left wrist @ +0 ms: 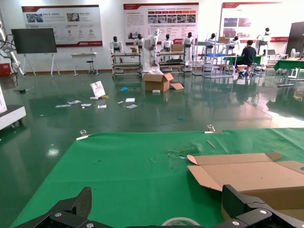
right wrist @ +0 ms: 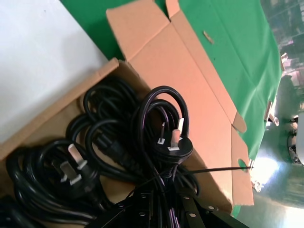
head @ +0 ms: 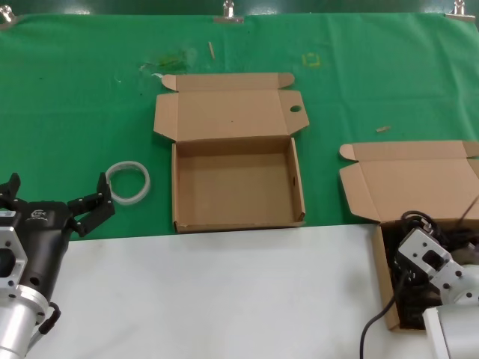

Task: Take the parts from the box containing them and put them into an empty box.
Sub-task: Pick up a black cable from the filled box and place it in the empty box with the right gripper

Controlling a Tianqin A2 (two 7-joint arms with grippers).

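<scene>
We judged the cord coil (right wrist: 161,123), pinched mid-bundle by the right gripper (right wrist: 164,202) fingers at frame bottom, light and floppy; left gripper (head: 56,200) fingers spread wide

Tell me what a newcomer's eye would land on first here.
First, the empty box lying open at the middle of the green mat. Next, the tangle of black power cords in the right-hand box, where the right tool grips one coil. The left tool waits open beside a white tape ring.
</scene>
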